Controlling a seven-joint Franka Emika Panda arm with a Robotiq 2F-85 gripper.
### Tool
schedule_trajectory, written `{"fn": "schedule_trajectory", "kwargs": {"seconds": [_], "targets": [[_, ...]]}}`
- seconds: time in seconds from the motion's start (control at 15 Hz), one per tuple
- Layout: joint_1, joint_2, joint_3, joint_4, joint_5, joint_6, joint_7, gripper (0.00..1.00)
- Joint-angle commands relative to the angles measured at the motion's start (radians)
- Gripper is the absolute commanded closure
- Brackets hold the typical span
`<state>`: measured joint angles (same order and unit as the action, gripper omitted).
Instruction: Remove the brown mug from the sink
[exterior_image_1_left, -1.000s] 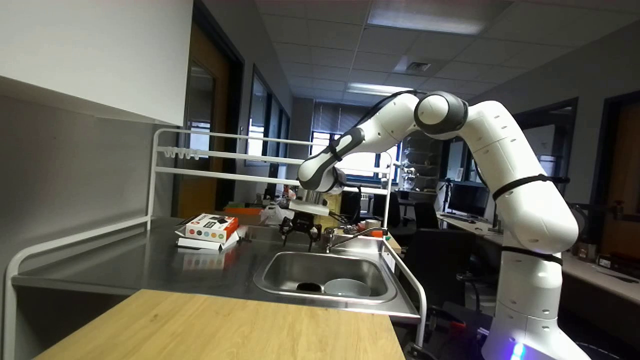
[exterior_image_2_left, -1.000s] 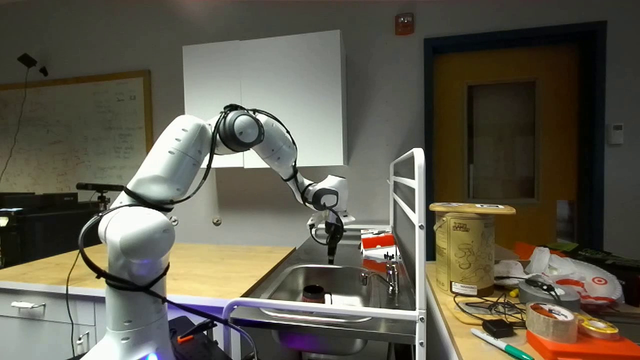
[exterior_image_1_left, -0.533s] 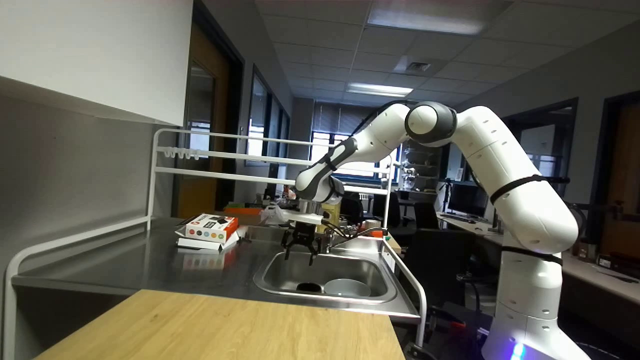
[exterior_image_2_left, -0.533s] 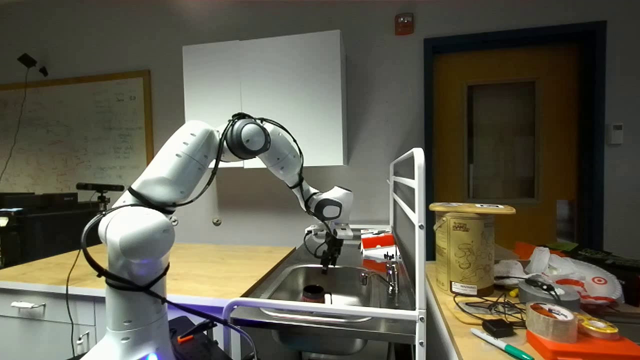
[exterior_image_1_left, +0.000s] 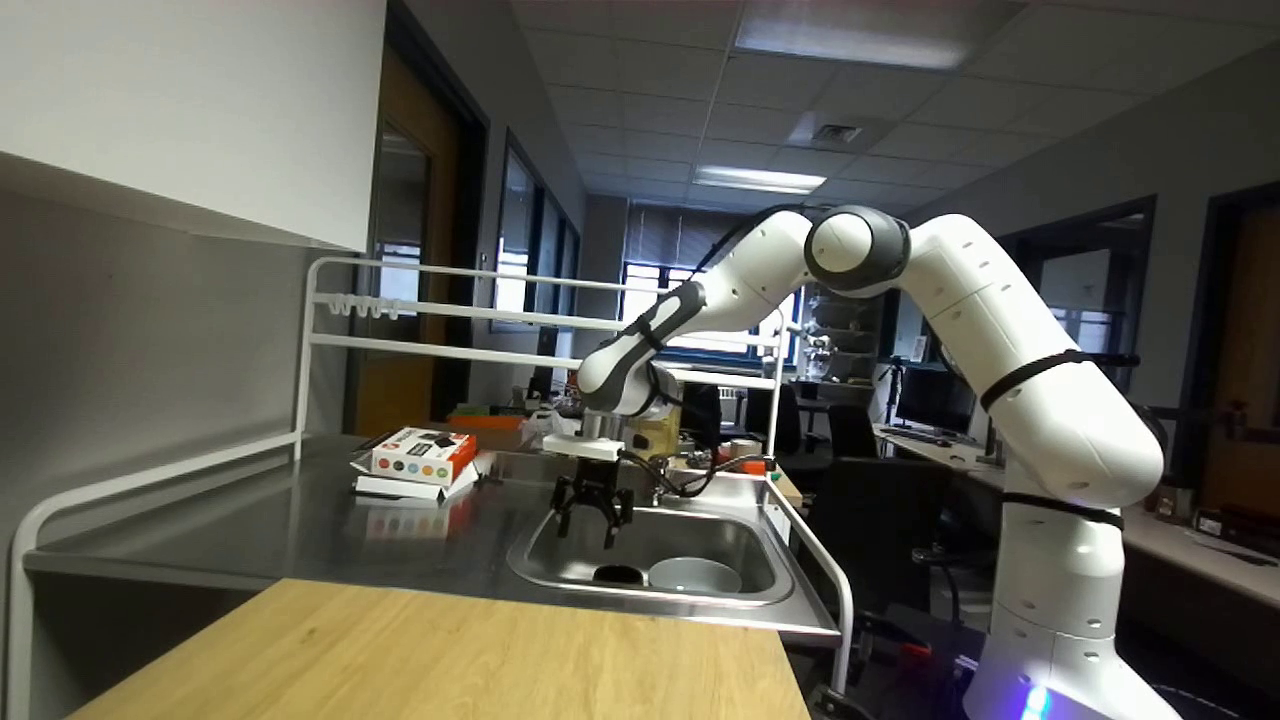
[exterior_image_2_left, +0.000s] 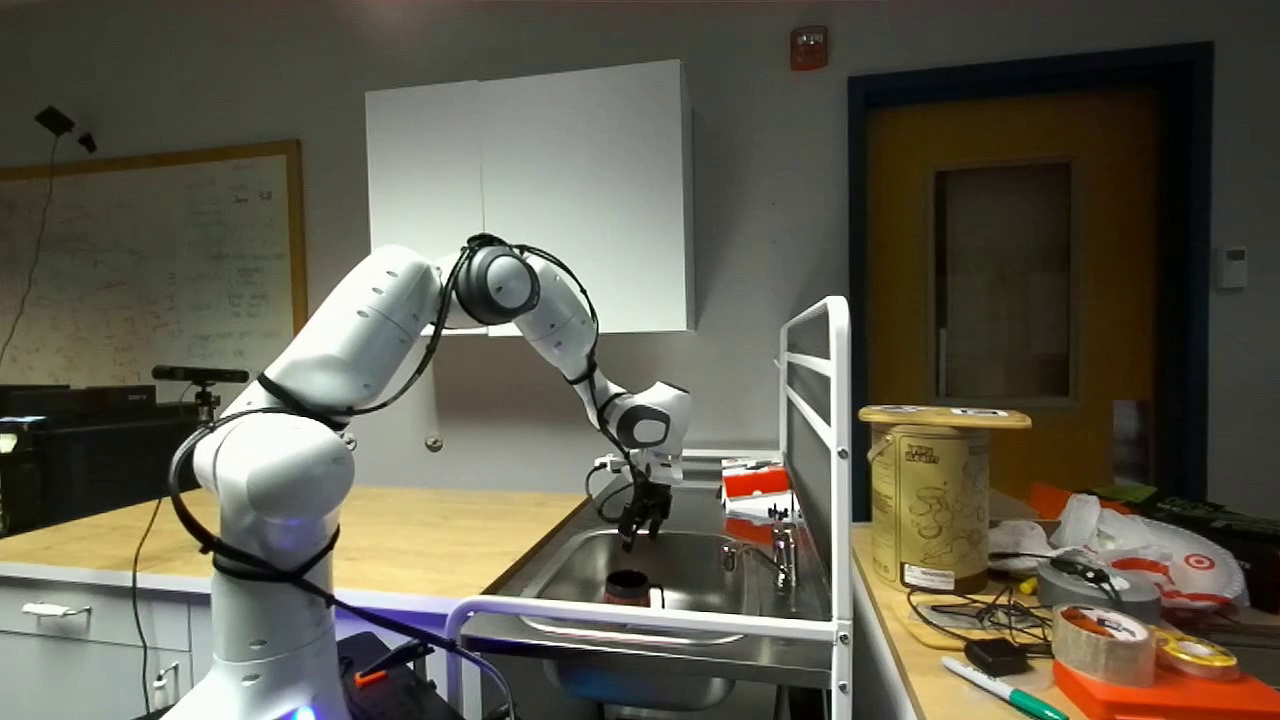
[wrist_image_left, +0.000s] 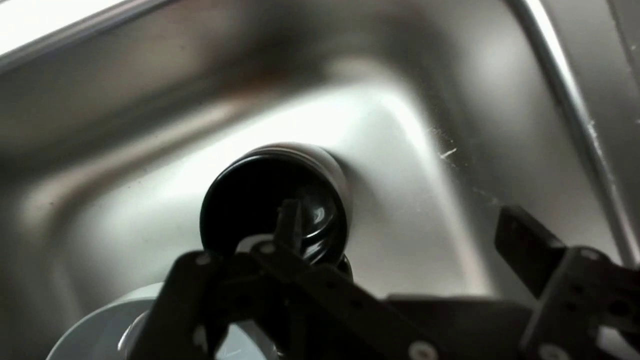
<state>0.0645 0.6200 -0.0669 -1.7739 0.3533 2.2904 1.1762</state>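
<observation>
At the steel worktop (exterior_image_1_left: 250, 535), held the gripper (exterior_image_1_left: 586, 540) spread above the sink (exterior_image_1_left: 690, 538); saw the brown mug (exterior_image_2_left: 627, 590) upright inside, just beside a grey bowl (exterior_image_1_left: 695, 575).

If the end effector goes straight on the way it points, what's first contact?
Probably the brown mug: in the wrist view, one finger of the open end effector overlaps its mouth. Depth is unclear, so rim or inside first, I can't tell.

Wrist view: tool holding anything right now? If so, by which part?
Nothing is held: the tool is open above the sink, and the brown mug sits ungripped on the sink floor.
</observation>
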Motion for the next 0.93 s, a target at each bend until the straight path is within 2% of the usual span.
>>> {"fn": "schedule_trajectory", "kwargs": {"seconds": [0.0, 0.47, 0.8, 0.87], "targets": [[-0.013, 0.032, -0.006, 0.004, 0.007, 0.025, 0.061, 0.00], [-0.019, 0.069, -0.020, -0.033, -0.005, 0.074, 0.110, 0.00], [-0.030, 0.095, -0.012, -0.078, 0.006, 0.132, 0.099, 0.00], [-0.028, 0.107, -0.014, -0.083, 0.002, 0.143, 0.097, 0.25]]}}
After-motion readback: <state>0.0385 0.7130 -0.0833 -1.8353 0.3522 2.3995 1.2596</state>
